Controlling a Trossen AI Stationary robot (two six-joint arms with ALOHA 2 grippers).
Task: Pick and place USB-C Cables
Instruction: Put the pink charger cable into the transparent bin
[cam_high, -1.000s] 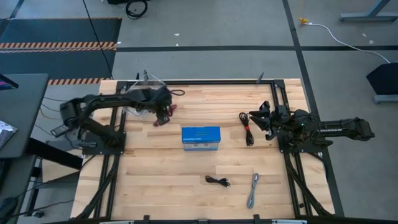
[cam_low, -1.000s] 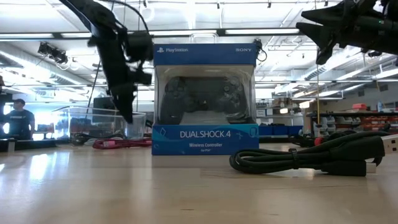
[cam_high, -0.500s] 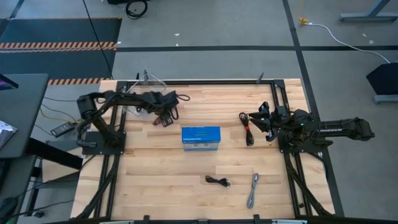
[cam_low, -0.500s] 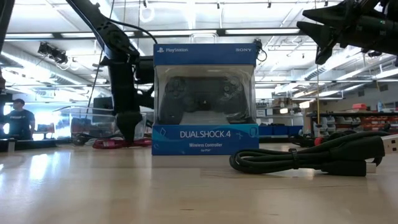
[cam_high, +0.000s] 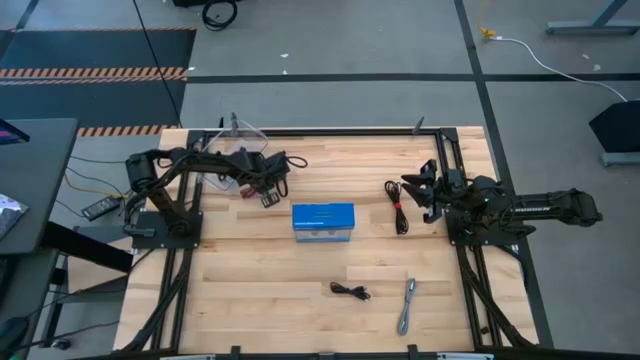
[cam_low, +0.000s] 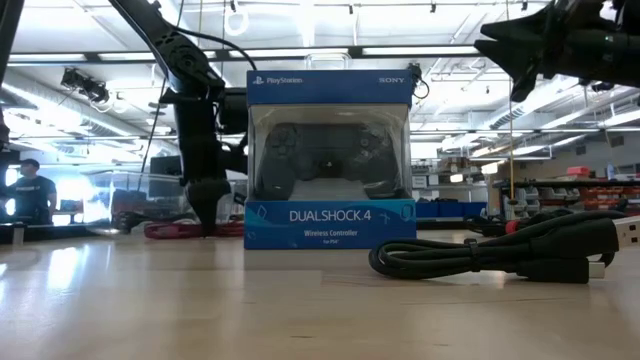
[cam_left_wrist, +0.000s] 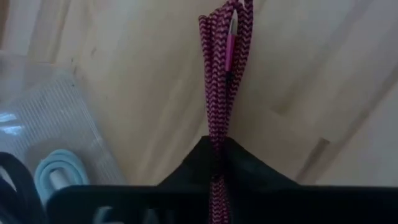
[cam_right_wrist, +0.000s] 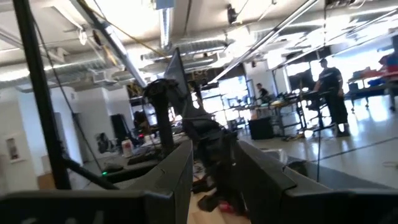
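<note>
The maroon USB-C cable (cam_left_wrist: 222, 68), a folded braided bundle, lies on the wood near the table's far left, beside the clear tub (cam_left_wrist: 53, 118). My left gripper (cam_high: 263, 191) stands over it, shut on it, with its tip down at the table (cam_low: 207, 205). A black cable (cam_high: 398, 207) lies right of the blue box (cam_high: 322, 222). A small black cable (cam_high: 350, 291) and a silver-grey one (cam_high: 407, 305) lie toward the near edge. My right gripper (cam_high: 414, 190) hovers open above the black cable, high off the table (cam_low: 520, 50). My left gripper pinches the maroon cable's bundled strands (cam_left_wrist: 217, 149) between its two fingers, which come from above and point down. The bundle runs out from between the fingers along the wood (cam_low: 178, 230) and rests on the table. The fingers hide the part behind the pinch.
The blue DualShock box (cam_low: 330, 160) stands upright mid-table, just right of my left gripper. The clear tub (cam_high: 222, 160) at the far left holds a pale blue cable (cam_left_wrist: 57, 177). A black frame rail (cam_high: 340, 131) runs along the table's far edge. People stand in the room beyond.
My left gripper has gone a little toward the table's right and near edges and come down onto the maroon cable. Its fingers have then shut on the cable, which still lies on the wood.
</note>
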